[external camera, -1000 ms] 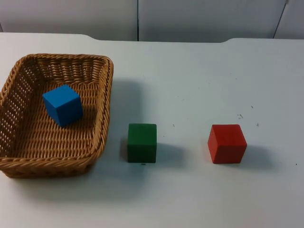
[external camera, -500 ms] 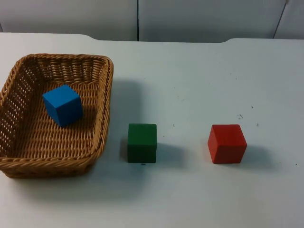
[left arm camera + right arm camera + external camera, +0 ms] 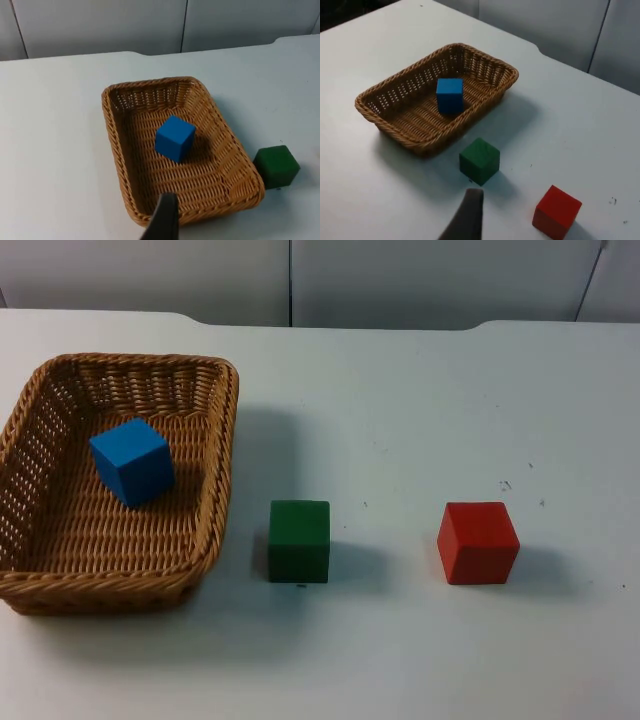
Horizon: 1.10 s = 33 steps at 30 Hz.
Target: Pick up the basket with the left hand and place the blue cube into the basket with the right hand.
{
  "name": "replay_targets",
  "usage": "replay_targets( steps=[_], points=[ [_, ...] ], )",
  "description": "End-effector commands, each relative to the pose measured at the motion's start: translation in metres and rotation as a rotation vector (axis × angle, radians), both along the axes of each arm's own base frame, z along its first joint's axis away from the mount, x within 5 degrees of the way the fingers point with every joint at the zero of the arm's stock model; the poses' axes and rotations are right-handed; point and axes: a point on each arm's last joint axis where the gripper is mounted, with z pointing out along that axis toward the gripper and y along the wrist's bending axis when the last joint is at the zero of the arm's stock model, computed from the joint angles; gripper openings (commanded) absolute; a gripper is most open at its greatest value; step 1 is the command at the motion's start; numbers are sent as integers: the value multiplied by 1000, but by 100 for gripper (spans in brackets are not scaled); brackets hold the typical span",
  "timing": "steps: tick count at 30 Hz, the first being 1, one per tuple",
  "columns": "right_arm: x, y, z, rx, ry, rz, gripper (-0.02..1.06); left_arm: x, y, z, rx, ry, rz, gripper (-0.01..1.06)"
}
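Altogether: one basket, three cubes, one of each colour, on a white desk (image 3: 420,390).
Basket: one wicker basket (image 3: 215,440) rests on the desk near its left edge, not lifted, no gripper on it.
Blue cube: one blue cube (image 3: 132,460) lies inside the basket on its woven floor, toward the far half, turned a little askew.
Green cube: one green cube (image 3: 299,540) stands on the desk just beside the basket's right wall, apart from it.
Red cube: one red cube (image 3: 478,542) stands further toward the right edge, well apart from the green cube.
Left gripper: one black fingertip (image 3: 162,220) hangs above the basket's near rim; whether it is apart or together cannot be told.
Right gripper: one dark fingertip (image 3: 465,216) hangs high over the desk, well short of the green cube; its spread cannot be told either.
Views: the left wrist view takes in basket, blue cube and green cube; the right wrist view adds the red cube.
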Motion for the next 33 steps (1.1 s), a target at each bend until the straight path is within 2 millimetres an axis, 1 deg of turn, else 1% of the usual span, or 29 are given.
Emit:
replay_targets(
  steps=[1,3,4,5,7,8,9,13,19,27,30,33],
  points=[
    [-6,-6,-3,20,4,-8,87,-8,1,-7,-22,-22,32,77],
    [-11,-12,-6,5,22,-17,87,-17,4,-9,-1,-58,64,77],
    [-11,-12,-6,5,22,-17,87,-17,4,-9,-1,-58,64,77],
    [-13,-15,-7,-5,34,-22,87,-21,6,-10,16,-79,76,77],
    [-17,-20,-10,-23,46,-32,87,-23,8,-13,48,-59,90,77],
    [-21,-24,-11,-31,56,-38,87,-24,8,-16,59,-19,89,77],
    [-21,-24,-11,-31,56,-38,87,-24,8,-16,59,-19,89,77],
    [-30,-35,-16,-53,87,-54,87,-23,9,-26,21,51,115,77],
    [-40,-46,-21,-59,114,-70,87,-23,10,-26,16,49,123,77],
    [-60,-67,-27,-4,72,-81,87,-21,10,-28,17,47,132,77],
    [-65,-72,-27,27,48,-77,87,-21,10,-28,17,47,132,77],
    [-65,-72,-28,25,55,-76,87,-21,10,-28,17,47,132,77]
  ],
)
